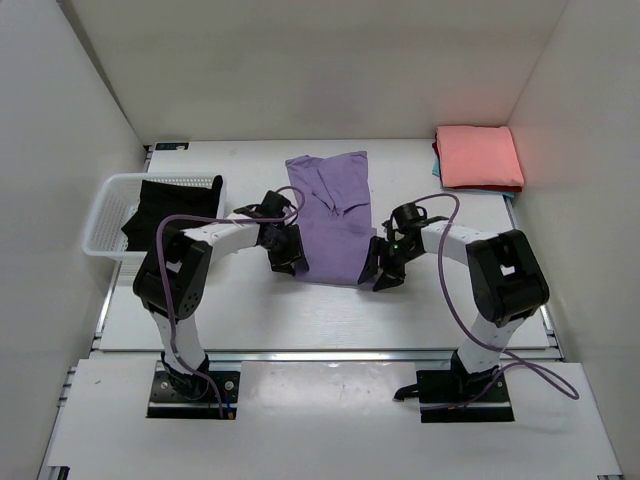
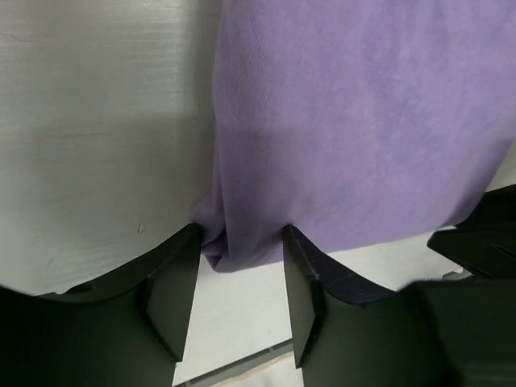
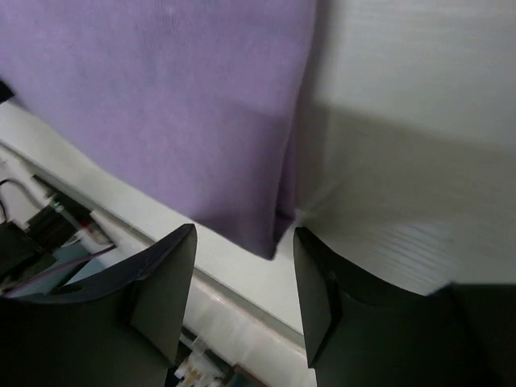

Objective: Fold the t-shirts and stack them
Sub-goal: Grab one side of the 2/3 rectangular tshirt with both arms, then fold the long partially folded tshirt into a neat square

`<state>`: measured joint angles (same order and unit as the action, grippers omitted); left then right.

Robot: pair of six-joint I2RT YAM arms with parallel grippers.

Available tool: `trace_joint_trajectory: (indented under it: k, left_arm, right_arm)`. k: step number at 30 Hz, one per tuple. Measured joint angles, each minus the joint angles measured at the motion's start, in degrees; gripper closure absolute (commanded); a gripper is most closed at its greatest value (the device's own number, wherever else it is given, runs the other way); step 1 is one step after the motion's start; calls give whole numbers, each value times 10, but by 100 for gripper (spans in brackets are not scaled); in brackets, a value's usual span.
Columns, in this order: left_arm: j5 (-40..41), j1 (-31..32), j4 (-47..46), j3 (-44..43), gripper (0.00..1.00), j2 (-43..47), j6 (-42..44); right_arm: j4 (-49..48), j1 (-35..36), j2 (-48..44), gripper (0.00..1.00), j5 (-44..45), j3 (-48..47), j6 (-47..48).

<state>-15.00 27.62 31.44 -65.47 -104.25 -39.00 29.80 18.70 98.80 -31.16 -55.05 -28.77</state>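
A lilac-purple t-shirt (image 1: pixel 330 215) lies part-folded as a long strip in the middle of the table. My left gripper (image 1: pixel 288 262) is at its near left corner and my right gripper (image 1: pixel 378 272) at its near right corner. In the left wrist view the gripper (image 2: pixel 241 234) stands open, and the bunched corner of the purple shirt (image 2: pixel 347 121) lies between its fingertips. In the right wrist view the gripper (image 3: pixel 244 232) is open, with the corner of the purple shirt (image 3: pixel 161 105) between its tips, untouched. A folded salmon-pink t-shirt (image 1: pixel 480 157) lies at the back right. A black t-shirt (image 1: pixel 170 205) sits in the basket.
The white lattice basket (image 1: pixel 105 215) stands at the left edge of the table. White walls close in the back and both sides. The pink shirt rests on a thin teal layer (image 1: pixel 508 194) by the right wall.
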Motion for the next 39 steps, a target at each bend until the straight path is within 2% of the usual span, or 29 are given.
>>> trace_joint_trajectory:
  k: [1,2,4,5,6,13,22,26,33,39]
  left_arm:
    - [0,2,-6,3,50,-2,-3]
    - [2,3,-11,6,55,-5,-8]
    - [3,6,-23,16,86,-8,-16]
    - [3,7,-30,20,97,-10,-21]
    - [2,9,-34,23,100,-10,-26]
    - [4,38,-54,77,100,31,-40]
    - [6,115,-16,229,100,199,-82]
    - [6,135,-12,277,100,275,-116]
    - [9,106,0,297,100,383,-160]
    - [-2,35,22,226,100,338,-139]
  right_arm:
    - [-4,0,8,52,-3,0,-3]
    - [-6,0,16,59,-13,-2,-5]
    - [-7,0,26,100,-19,-9,-1]
    - [-9,0,33,99,-18,-13,3]
    - [-10,0,39,99,-19,-15,4]
    - [17,12,12,100,3,-7,32]
    - [49,111,-175,100,2,143,27]
    - [68,133,-232,100,-4,173,14]
    - [109,105,-244,100,-14,135,31]
    - [146,62,-174,100,-22,23,70]
